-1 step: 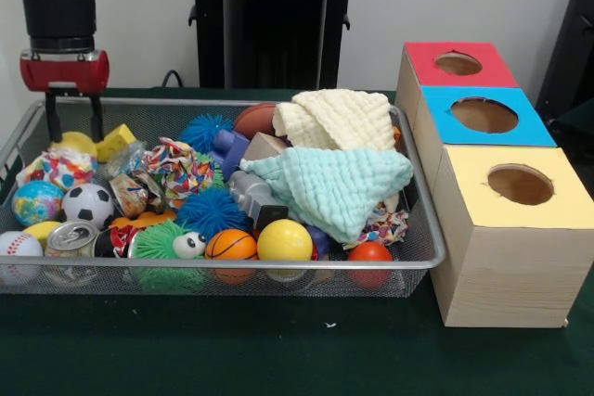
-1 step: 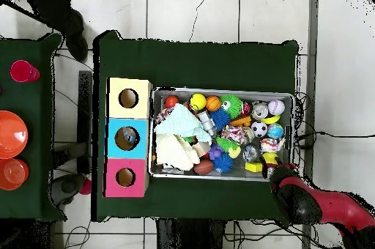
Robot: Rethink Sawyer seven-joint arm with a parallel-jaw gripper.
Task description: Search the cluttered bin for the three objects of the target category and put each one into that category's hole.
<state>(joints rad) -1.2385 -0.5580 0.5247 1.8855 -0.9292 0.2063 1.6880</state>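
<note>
Front view showed the tool (image 1: 72, 118) hanging with its two prongs apart and empty, poised at the far corner of the wire bin (image 1: 422, 261), just above a yellow toy (image 1: 109, 141). Directly below and in front of it lay a crinkly wrapped ball (image 1: 58, 171), a globe ball (image 1: 37, 202), a soccer ball (image 1: 89, 204), then a tin can (image 1: 71, 238) and a baseball (image 1: 19, 246) against the near rim.

The target category was not given; if it was balls, several lay close under the tool, while others, an orange basketball (image 1: 230, 245) and a yellow ball (image 1: 284, 240), sat well off to its side. The likely trouble, as I judged it, was a round, smooth ball squirting out of the prongs, or the prongs catching the wire rim on descent, since the tool stood so close to the corner.

Farther away, two cloths (image 1: 329, 183) hid whatever lay beneath. Beyond the bin's other end stood the box of three holes (image 1: 520, 184), touching it. Room above the pile looked open; the bench (image 1: 278, 350) around the bin was bare.
</note>
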